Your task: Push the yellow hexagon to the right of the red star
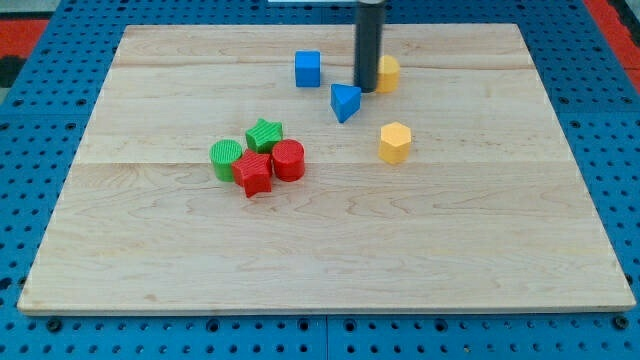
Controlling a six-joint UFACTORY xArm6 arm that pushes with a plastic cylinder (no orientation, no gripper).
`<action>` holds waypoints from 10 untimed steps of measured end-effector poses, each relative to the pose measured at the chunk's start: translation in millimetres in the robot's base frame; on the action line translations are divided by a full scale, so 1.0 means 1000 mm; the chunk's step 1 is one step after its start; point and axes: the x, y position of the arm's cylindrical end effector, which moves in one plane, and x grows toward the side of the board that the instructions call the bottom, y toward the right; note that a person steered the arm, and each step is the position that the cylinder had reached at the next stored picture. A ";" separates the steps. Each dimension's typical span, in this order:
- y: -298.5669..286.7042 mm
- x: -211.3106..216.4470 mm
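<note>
**Rod hides part of a yellow block near the desk's top edge**

My tip [366,89] sits against a second yellow block [388,73], whose left side the rod covers, so its shape is unclear. There is no gripper; the rod holds nothing. The blue triangle [345,101] lies just below-left of the tip, the blue cube [308,68] further left. The yellow hexagon [395,142] stands alone, right of the cluster: red star [253,173], red cylinder [288,160], green star [264,134], green cylinder [227,158]. Bare desk [480,240] spreads below and right.
</note>
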 end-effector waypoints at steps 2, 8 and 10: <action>-0.033 0.032; -0.045 0.076; -0.056 0.123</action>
